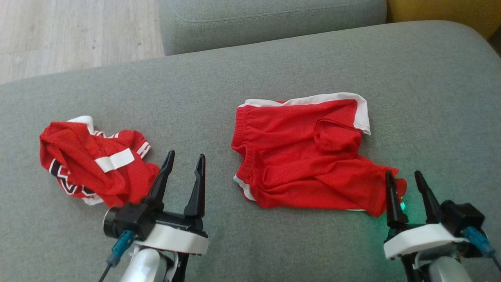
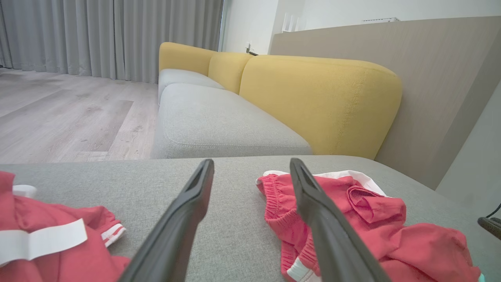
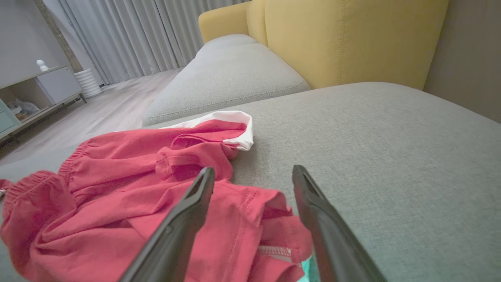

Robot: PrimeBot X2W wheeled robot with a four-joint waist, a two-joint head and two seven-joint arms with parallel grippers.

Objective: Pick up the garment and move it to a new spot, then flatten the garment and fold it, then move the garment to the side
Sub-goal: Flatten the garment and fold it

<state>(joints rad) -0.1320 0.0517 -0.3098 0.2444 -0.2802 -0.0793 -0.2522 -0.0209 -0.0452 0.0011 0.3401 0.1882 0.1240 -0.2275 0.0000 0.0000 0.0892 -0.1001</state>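
The shorts [image 1: 301,156] are lying rumpled and partly spread at the centre-right of the grey cushion [image 1: 156,98]. A crumpled jersey [image 1: 90,160] is lying well apart on the left. The left gripper [image 1: 186,154] is hovering just beside the jersey, its fingers [image 1: 197,184] standing wide open and holding nothing. The right gripper [image 1: 402,173] is sitting at the shorts' near right corner, fingers [image 1: 391,199] spread wide on either side of the hem and gripping nothing.
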